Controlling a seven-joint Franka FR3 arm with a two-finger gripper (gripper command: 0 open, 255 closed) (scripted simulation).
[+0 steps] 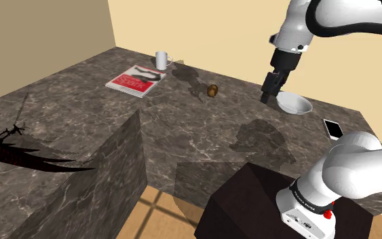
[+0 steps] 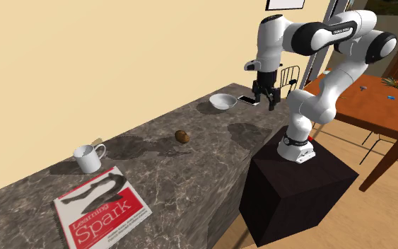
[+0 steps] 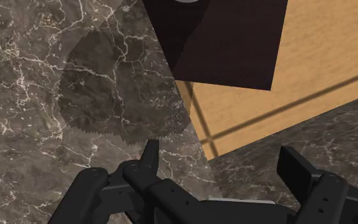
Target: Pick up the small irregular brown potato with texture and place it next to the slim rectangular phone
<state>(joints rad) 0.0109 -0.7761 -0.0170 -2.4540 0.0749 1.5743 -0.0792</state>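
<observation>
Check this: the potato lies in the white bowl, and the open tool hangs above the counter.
No: the shoulder view shows the potato on the bare counter, apart from the white bowl. The open tool does hang above the counter.

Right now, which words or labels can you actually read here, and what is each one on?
"Learning Spark": cover of the red and white book on the counter.
"FRA", cut off at the shoulder view's edge: the white arm.
Other small print on the arm: too small to read.
</observation>
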